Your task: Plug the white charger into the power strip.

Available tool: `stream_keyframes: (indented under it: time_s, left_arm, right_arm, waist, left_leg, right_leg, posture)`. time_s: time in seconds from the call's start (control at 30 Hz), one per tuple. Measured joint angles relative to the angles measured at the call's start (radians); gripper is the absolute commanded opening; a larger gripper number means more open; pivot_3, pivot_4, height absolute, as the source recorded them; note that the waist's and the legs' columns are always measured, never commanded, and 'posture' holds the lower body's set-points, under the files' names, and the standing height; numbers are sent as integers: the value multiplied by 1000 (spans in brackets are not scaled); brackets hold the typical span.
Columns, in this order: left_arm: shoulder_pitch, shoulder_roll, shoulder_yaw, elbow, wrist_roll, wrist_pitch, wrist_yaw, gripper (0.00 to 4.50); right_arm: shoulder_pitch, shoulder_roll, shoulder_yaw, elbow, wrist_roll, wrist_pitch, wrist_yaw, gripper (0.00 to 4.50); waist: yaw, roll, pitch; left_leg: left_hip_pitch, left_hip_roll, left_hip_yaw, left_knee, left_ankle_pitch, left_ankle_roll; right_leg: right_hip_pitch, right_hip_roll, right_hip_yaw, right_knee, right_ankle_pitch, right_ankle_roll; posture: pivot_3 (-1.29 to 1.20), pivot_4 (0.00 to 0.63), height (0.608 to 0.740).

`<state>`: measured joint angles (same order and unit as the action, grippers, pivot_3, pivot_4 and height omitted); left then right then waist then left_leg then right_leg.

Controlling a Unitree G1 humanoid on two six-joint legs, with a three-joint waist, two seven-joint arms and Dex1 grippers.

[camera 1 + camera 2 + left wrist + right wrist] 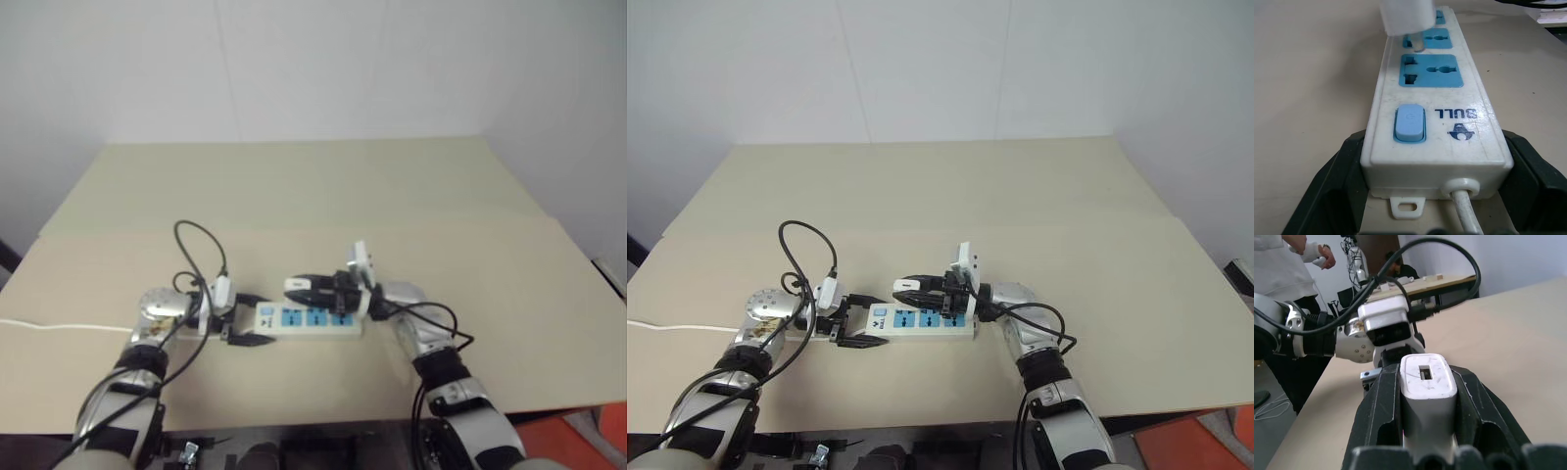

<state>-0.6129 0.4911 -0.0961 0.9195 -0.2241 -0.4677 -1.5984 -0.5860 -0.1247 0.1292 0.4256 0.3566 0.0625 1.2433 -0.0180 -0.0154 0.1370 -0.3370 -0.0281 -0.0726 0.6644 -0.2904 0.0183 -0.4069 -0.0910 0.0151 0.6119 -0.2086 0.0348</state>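
Low in the frame's center, my left gripper (253, 321) clamps the power strip (310, 319) while my right gripper (297, 286) pinches the white charger (1404, 17) over it.

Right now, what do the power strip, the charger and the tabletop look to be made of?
Power strip: hard white moulded plastic, slightly scuffed and grimy, with blue plastic socket faces and switch. White charger: smooth white plastic, faint scratches on its end face. Table: matte beige surface, probably laminate or board; a seam crosses it.

Pwr strip (926, 320) on beige table (950, 186)
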Motion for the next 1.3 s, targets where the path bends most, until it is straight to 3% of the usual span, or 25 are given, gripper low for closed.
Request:
stream_keyframes:
  time_s: [1.3]
  left_arm:
    - [17, -3, 8, -27, 0, 30, 12, 3287]
  right_arm:
    - [-53, 30, 14, 198, -59, -127, 13, 1109]
  waist:
    - [1, 0, 0]
  left_leg:
    - [0, 0, 0, 0, 0, 0]
  right_leg:
    - [0, 0, 0, 0, 0, 0]
  posture:
    - [0, 150, 740]
